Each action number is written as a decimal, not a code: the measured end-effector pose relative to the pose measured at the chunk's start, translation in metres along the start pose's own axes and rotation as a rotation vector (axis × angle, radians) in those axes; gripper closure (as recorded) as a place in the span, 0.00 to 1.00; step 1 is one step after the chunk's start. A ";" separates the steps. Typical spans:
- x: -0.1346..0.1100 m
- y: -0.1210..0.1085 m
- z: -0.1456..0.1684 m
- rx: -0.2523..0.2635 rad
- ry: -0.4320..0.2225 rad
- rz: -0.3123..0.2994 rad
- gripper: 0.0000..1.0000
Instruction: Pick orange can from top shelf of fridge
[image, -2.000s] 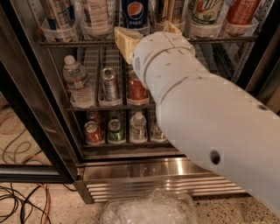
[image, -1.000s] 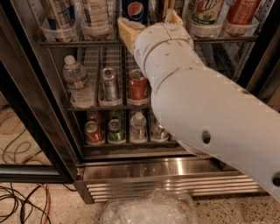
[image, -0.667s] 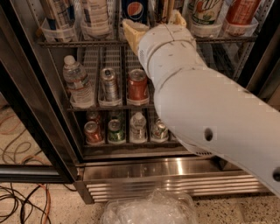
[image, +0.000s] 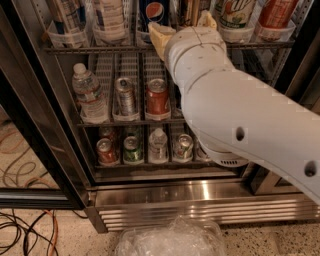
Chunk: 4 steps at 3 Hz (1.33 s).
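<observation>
The fridge (image: 175, 197) stands open in front of me. My white arm reaches up to the top shelf (image: 100, 49), a wire rack fronted by clear plastic holders. My gripper (image: 179, 21) is at that shelf, open, with one tan finger (image: 159, 35) to the left and one tan finger (image: 206, 20) to the right of the orange can (image: 189, 9). Only a strip of the can's tan and dark brown markings shows above my wrist; the rest is hidden by the arm.
On the top shelf stand a Pepsi can (image: 154, 11), a green-and-white can (image: 235, 12) and a red can (image: 275, 12). On the middle rack are a water bottle (image: 90, 95), a silver can (image: 125, 95) and a red-orange can (image: 158, 97). Cables (image: 25, 225) and clear plastic (image: 170, 240) lie on the floor.
My arm has pushed deeper into the fridge. The gripper's fingers have moved level to either side of the orange can.
</observation>
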<state>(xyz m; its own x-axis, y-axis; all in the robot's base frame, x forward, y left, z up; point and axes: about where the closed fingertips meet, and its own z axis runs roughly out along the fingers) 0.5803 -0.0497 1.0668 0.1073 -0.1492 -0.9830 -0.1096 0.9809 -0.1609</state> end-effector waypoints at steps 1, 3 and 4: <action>0.002 -0.005 0.009 0.018 0.004 -0.034 0.28; -0.001 -0.022 0.010 0.090 -0.007 -0.077 0.31; -0.003 -0.027 0.010 0.118 -0.016 -0.077 0.32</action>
<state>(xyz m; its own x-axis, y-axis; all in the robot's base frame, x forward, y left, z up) 0.5928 -0.0749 1.0746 0.1267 -0.2232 -0.9665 0.0168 0.9747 -0.2228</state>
